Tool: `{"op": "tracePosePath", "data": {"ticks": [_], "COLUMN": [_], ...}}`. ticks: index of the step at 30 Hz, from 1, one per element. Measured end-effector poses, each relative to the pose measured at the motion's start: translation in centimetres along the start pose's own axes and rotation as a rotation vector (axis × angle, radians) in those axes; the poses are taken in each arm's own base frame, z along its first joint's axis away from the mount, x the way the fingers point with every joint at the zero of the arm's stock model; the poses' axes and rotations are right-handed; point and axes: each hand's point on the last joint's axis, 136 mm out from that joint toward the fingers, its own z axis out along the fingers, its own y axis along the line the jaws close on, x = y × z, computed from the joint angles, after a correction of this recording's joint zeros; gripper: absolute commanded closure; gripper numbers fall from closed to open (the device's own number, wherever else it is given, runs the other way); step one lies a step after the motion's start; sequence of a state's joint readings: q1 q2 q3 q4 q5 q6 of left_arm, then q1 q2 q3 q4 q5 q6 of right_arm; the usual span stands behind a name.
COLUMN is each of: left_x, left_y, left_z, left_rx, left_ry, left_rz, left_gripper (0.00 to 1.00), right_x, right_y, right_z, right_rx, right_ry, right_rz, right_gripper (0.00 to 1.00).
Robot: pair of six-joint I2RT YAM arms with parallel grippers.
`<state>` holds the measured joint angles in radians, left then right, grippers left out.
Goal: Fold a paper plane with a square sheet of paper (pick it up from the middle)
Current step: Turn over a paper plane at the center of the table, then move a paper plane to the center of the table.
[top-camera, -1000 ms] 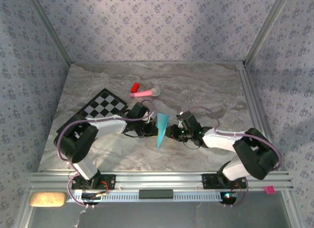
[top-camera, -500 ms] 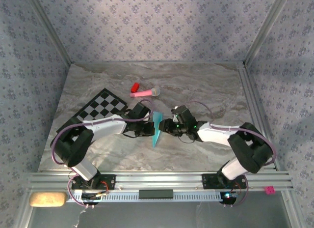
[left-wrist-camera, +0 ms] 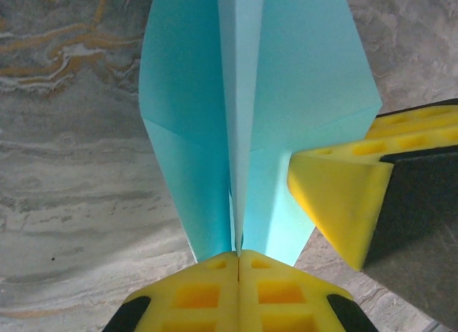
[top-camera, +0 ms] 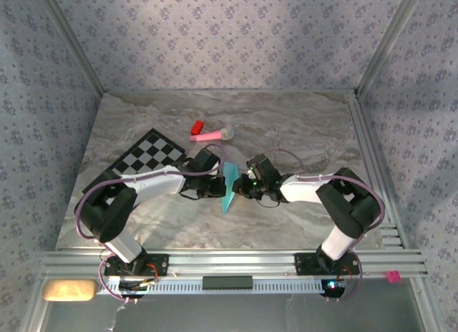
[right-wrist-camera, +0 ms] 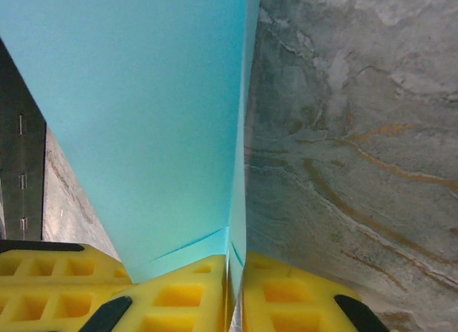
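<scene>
The folding looks nearly finished: the sheet is already a slim, pointed paper plane [top-camera: 229, 187] with a long centre crease and two wings, held on edge over the counter [top-camera: 300, 132] at the middle of the top view, tip toward the lower edge; the left claw [left-wrist-camera: 237, 255] is pinched shut on the centre keel, and the right claw [right-wrist-camera: 235, 264] is closed on the fold from the other side (yellow pads squeezing the blue edge). What is left, as I judge it, is sharpening that crease or spreading the wings, then setting the dart down and letting go.
</scene>
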<state>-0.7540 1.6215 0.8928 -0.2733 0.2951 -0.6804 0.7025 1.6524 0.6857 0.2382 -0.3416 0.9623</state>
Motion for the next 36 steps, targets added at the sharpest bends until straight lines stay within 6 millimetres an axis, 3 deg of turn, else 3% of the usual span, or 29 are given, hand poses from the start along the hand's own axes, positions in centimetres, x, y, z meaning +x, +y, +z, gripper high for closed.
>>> {"op": "tracePosePath", "data": {"ticks": [11,36], "left_x": [0.3,0.6], "left_y": [0.3,0.4], "left_z": [0.6,1.8], "left_rx": [-0.008,-0.001], "left_ry": [0.021,0.056], "left_rz": [-0.004,-0.012], "left_gripper": [0.81,0.84], "right_x": [0.1,0.2], "right_y": [-0.2,-0.6], "right_z": [0.1,0.7], "right_rx": [-0.011,-0.01], "right_ry": [-0.008,-0.004], "right_rz": [0.017,0.033], "right_gripper": [0.88,0.9]}}
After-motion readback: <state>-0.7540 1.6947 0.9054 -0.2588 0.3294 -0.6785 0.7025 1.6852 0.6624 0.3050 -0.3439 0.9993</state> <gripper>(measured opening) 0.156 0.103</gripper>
